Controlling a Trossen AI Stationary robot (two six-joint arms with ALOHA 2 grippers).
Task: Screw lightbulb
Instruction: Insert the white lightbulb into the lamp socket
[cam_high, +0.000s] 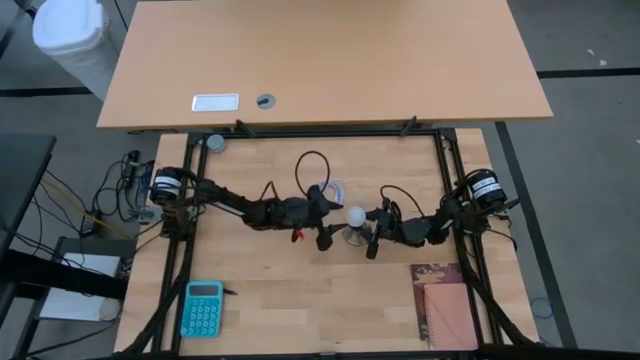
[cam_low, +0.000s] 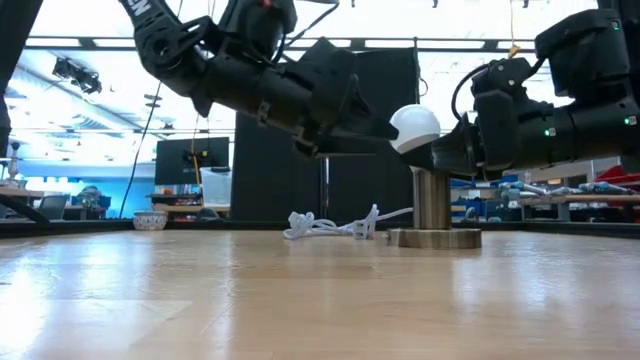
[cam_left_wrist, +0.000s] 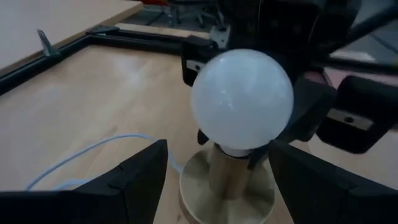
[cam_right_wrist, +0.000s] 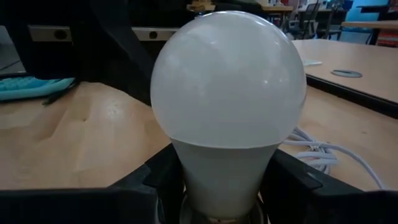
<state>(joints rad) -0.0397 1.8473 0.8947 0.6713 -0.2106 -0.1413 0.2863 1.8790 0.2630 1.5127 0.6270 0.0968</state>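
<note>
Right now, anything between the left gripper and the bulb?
Nothing visible. The left gripper is open facing the lightbulb, which sits atop the socket base. The right gripper already clasps the bulb's neck from the opposite side.

Your work surface is a light wooden table (cam_high: 290, 285) bounded by a black frame. The round socket base (cam_low: 434, 237) stands on it near the centre, with the white cable (cam_low: 325, 225) coiled just beside it. A teal calculator (cam_high: 203, 308) lies at the near left corner. A reddish notebook (cam_high: 446, 305) lies at the near right corner. A small round grey item (cam_high: 216, 143) rests at the far left corner.
</note>
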